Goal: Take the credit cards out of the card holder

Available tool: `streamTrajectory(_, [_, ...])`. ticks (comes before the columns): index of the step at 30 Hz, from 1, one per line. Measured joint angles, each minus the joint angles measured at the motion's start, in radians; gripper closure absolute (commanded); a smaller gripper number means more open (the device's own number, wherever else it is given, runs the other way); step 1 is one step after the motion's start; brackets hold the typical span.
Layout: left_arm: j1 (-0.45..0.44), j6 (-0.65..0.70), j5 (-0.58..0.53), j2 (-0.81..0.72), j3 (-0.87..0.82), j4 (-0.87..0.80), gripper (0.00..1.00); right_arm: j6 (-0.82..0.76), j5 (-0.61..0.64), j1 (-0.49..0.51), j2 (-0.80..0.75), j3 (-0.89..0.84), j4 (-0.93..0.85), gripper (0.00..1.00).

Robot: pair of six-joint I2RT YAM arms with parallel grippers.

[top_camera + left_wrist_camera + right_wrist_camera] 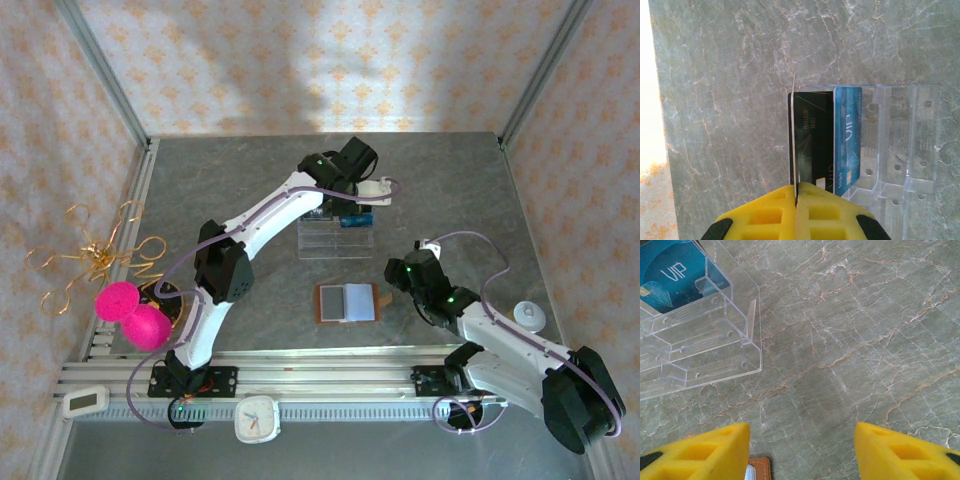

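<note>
1. Credit cards stand in the clear acrylic rack [905,140] at the middle of the bench [450,180], among them a black card [812,140] and, just beside it, a blue card [847,135] printed "VIP".
2. One more card, the pale-edged card [793,125], shows edge-on at the black card's outer side. Its face colour cannot be told.
3. Left end effector [796,202]: the yellow fingers are pressed together, pinching the pale-edged card's near end at the rack's end.
4. Right end effector [801,430]: the jaws stand well apart with nothing between them, held above bare bench on the near side of the rack.
5. Card holder [347,302]: it lies open and flat on the bench on the near side of the rack and apart from it. Its pale inside faces up, with a brown border and the tab on the right.
6. A brown corner of the card holder [760,467] shows at the lower edge of the right wrist view, beside the left finger. Whether any cards are in it cannot be told.
7. Off to the left edge are two pink balls [135,315] and a gold wire ornament [95,255]. A white clock [257,418] sits on the near rail.
</note>
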Motion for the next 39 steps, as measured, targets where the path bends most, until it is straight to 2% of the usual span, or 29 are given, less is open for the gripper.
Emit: streamTrajectory(39, [-0.019, -0.031, -0.051, 0.011, -0.024, 0.008, 1.0, 0.0, 0.0, 0.0, 0.0, 0.0, 0.014, 0.44])
